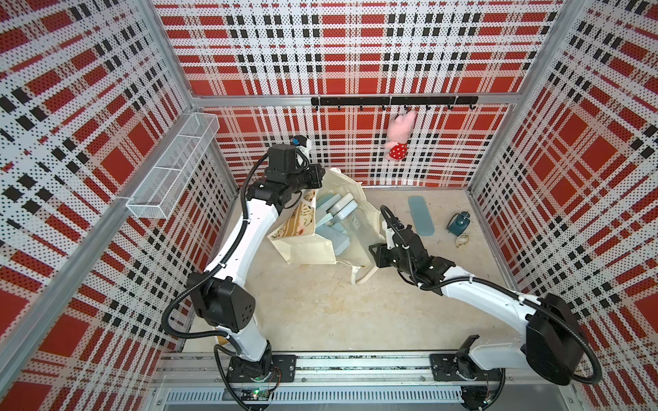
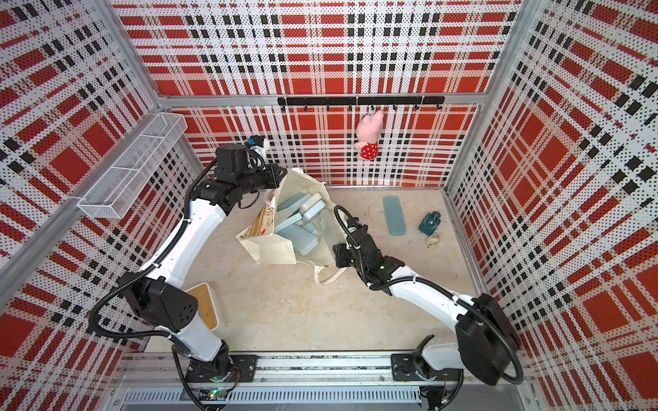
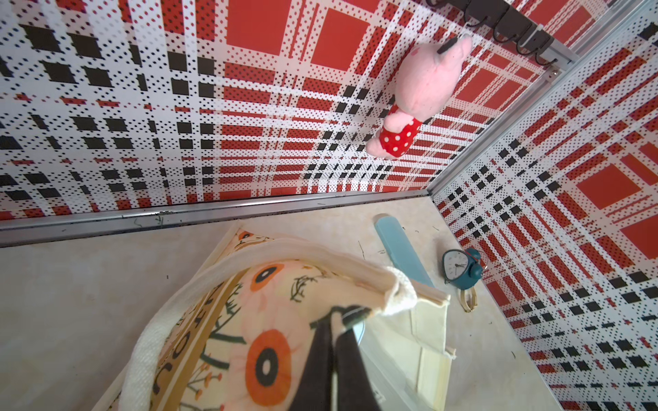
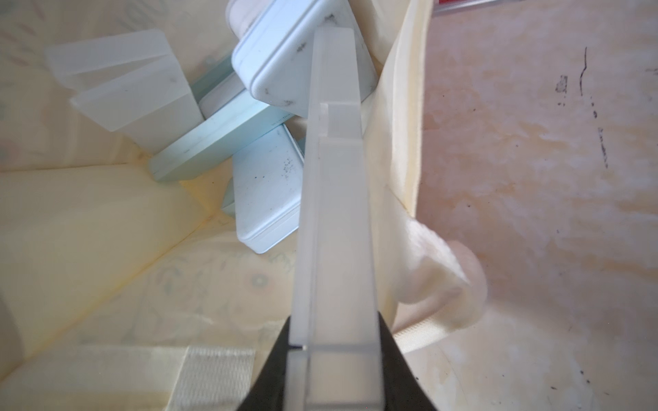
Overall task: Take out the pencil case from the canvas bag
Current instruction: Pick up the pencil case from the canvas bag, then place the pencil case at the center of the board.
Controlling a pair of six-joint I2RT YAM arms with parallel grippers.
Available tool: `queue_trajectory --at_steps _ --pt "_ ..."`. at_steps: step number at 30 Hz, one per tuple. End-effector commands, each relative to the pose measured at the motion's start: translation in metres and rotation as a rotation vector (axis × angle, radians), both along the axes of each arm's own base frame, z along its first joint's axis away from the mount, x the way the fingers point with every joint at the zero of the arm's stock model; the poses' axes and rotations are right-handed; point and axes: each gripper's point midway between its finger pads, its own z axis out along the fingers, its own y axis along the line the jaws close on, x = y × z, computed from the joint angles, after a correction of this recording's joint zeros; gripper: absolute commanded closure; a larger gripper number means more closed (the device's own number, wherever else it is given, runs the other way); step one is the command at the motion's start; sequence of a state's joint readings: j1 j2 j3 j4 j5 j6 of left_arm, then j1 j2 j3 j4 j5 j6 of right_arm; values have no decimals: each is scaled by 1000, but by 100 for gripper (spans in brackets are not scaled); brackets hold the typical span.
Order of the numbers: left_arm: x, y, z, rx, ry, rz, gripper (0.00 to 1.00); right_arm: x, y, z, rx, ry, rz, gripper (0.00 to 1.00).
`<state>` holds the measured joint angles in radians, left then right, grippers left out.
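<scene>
- My right claw (image 4: 334,343) is clamped on a frosted pencil case (image 4: 334,213), which sticks straight out from between my jaws, inside the mouth of the canvas bag (image 1: 306,249).
- Past that case's tip, pale blue tins (image 4: 265,199) lie piled deeper in the bag.
- My left claw (image 3: 343,318) is pinched shut on the bag's rim cloth beside its padded handle (image 3: 400,293), on the side opposite my right claw.
- The bag sits on the worktop (image 1: 320,306) between my two claws.
</scene>
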<state>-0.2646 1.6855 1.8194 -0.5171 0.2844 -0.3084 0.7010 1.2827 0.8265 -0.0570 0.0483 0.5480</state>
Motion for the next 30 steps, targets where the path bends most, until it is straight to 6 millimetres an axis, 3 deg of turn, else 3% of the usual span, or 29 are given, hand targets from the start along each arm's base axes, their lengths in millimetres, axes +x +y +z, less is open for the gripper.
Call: queue_trajectory --at_steps 1,4,5,6,12,17,22,30 --pt "-11 8 76 -84 -215 19 100 -6 0 46 68 -158 79 92" --pt "-7 9 77 -106 -217 36 100 -16 -4 63 100 -219 129 92" --pt "0 26 78 -103 -227 76 100 -19 -7 67 101 -236 134 92" --pt "2 28 79 -130 -218 90 100 -20 -10 69 102 -250 138 92" --pt "15 45 88 -134 -236 164 100 -16 -47 76 9 -312 24 93" --pt "25 59 95 -118 -251 196 100 0 -94 70 -164 -333 -170 98" --pt "32 71 99 -101 -248 197 100 23 -131 52 -327 -279 -312 99" --pt "29 83 99 -102 -238 192 100 79 -139 16 -565 -211 -344 100"
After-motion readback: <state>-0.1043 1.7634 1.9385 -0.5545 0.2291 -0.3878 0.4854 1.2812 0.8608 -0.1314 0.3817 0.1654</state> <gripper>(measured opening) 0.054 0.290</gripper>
